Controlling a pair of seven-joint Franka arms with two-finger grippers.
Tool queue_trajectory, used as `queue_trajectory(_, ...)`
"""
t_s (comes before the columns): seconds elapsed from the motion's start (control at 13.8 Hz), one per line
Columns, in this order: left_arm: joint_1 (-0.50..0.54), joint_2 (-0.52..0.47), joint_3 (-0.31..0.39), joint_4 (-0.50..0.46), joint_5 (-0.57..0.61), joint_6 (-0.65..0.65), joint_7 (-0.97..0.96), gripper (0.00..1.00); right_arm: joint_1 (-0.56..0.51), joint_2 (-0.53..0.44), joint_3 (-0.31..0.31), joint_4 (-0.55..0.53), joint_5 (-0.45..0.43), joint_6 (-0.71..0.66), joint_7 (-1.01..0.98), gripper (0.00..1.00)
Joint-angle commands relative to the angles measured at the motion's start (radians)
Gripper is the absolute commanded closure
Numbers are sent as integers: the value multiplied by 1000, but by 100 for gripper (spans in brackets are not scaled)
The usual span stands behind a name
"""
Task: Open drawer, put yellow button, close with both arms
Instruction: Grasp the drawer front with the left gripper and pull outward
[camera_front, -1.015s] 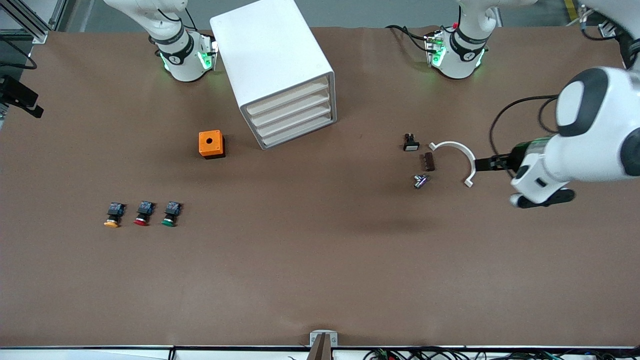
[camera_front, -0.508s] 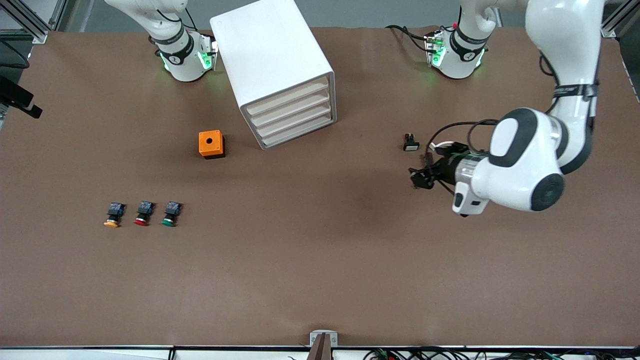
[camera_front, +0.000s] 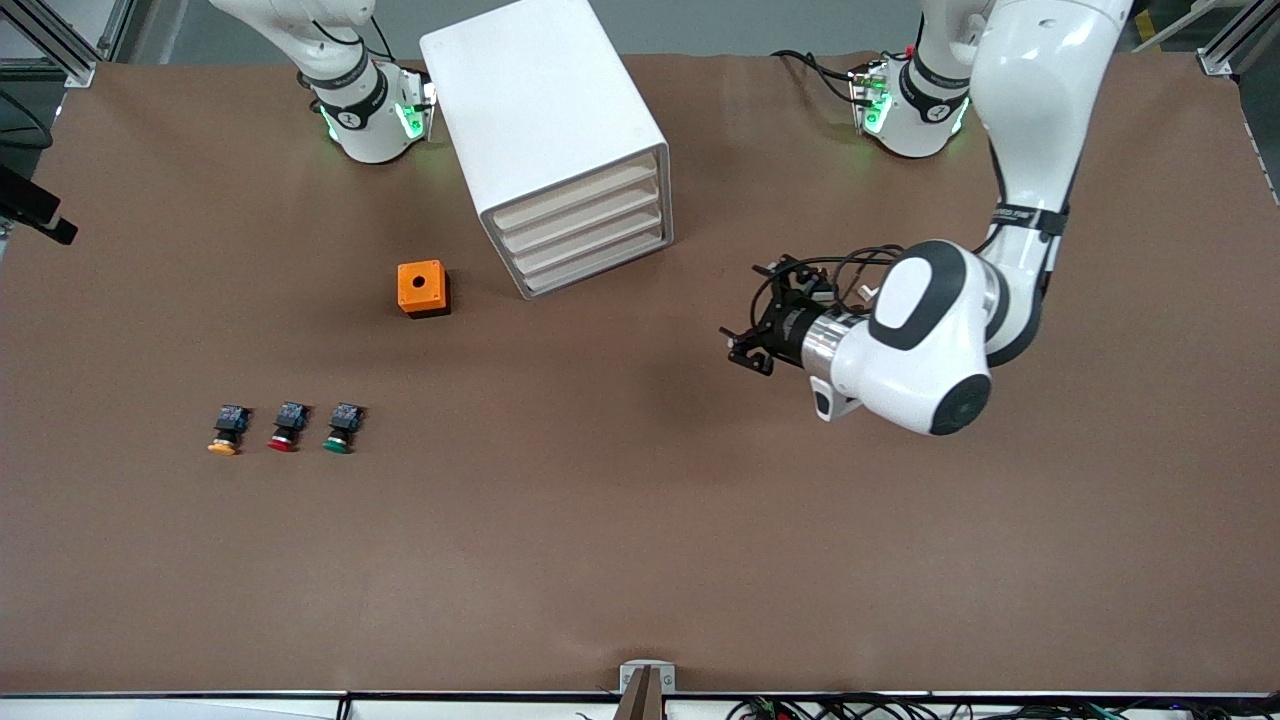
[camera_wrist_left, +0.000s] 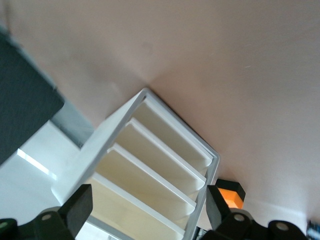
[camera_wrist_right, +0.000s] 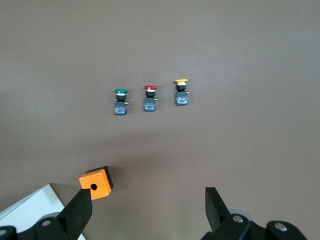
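The white plastic cabinet (camera_front: 545, 140) stands near the robots' bases with its 4 shallow cream-fronted drawers all shut; the drawer (camera_front: 575, 192) wanted is the highest of them, flush with the frame. The left arm's black two-finger gripper (camera_front: 750, 350) hangs over bare brown table (camera_front: 640, 520) toward the left arm's end of the cabinet, jaws spread wide and holding nothing — its wrist view looks straight at the cabinet face (camera_wrist_left: 150, 175), so I judge the opening step is about to start.

The small yellow button (camera_front: 224, 432), a mushroom-capped switch with a black-and-blue body, lies on its side on the table well apart from the cabinet, nearer the front camera and toward the right arm's end. It is the outermost of a row of 3, just beside the red-capped button (camera_front: 285, 428), with the green-capped button (camera_front: 340, 428) next. An orange box with a round hole (camera_front: 422, 288) sits between that row and the cabinet.

The right gripper (camera_wrist_right: 147, 220) just shows at the left edge of the front view; its own camera shows it high over the table, above the buttons, fingers parted and empty — waiting.

The button looks light, rigid and hard. Its rounded cap would likely slip, so the squarer body is the better hold. The drawer front shows no handle, so pulling it probably means hooking a fingertip at its edge.
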Motion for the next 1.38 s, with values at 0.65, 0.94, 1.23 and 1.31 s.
queue_trajectory(0.65,-196,188,5,40,-304,-206,-483,0,-19,25,10,23,-6,-2,-45,0)
queue_trajectory(0.94,-230,219,4,39,-313,-215,-520,44,-10,39,16,17,-17,-1,-43,0)
queue_trajectory(1.23,-250,219,-19,34,-339,-284,-573,49,-13,109,16,22,-11,-5,-48,0)
queue_trajectory(1.31,-251,219,-33,34,-339,-289,-583,49,-16,117,15,23,-8,7,-45,0)
